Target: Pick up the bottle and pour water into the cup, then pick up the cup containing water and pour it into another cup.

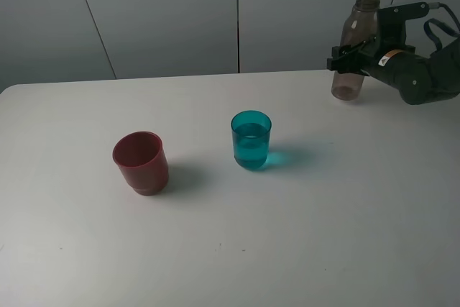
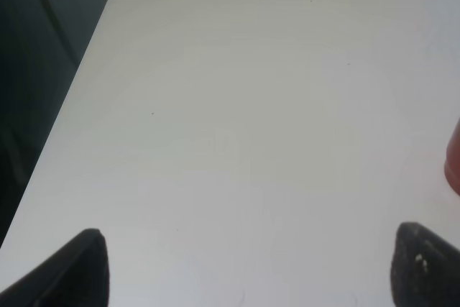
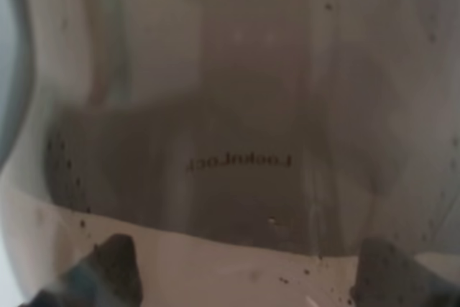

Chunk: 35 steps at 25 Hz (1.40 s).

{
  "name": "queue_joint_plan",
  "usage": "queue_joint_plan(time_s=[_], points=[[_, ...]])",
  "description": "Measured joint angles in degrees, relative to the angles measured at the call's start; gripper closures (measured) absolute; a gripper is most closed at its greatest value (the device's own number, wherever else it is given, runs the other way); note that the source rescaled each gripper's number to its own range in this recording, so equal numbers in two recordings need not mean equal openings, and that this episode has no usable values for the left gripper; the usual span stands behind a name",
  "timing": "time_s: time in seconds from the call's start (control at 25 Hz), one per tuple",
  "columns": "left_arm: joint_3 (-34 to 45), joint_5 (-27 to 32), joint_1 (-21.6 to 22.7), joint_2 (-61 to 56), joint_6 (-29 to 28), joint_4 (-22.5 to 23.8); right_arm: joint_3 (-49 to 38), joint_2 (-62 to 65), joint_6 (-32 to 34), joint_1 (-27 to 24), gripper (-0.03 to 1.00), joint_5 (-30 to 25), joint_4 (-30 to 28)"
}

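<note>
The smoky grey-brown bottle (image 1: 359, 34) stands upright at the table's far right, and my right gripper (image 1: 350, 59) is shut on its middle. Its base is at or just above the tabletop; I cannot tell if it touches. In the right wrist view the bottle (image 3: 237, 106) fills the frame between the fingertips (image 3: 115, 264). The teal cup (image 1: 251, 140) stands mid-table, about half full of water. The dark red cup (image 1: 141, 162) stands upright to its left and looks empty. My left gripper (image 2: 251, 278) is open and empty over bare table, with the red cup's edge (image 2: 454, 163) beside it.
The white table (image 1: 323, 235) carries only the two cups and the bottle. Grey wall panels (image 1: 165, 12) stand behind its back edge. The table's left corner and edge (image 2: 108, 5) show in the left wrist view. The left arm is outside the exterior high view.
</note>
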<state>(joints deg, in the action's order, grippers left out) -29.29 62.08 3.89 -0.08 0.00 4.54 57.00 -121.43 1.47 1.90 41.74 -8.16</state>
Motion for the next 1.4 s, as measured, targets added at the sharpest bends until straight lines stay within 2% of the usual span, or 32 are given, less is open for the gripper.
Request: queue_joint_plan(time_s=[0.44,1.4], points=[[0.0,0.0,0.0,0.0,0.0,0.0,0.0,0.0,2.4,0.0,0.97,-1.8,0.0],[0.0,0.0,0.0,0.0,0.0,0.0,0.1,-0.1,2.4,0.0,0.97,-4.3,0.0]])
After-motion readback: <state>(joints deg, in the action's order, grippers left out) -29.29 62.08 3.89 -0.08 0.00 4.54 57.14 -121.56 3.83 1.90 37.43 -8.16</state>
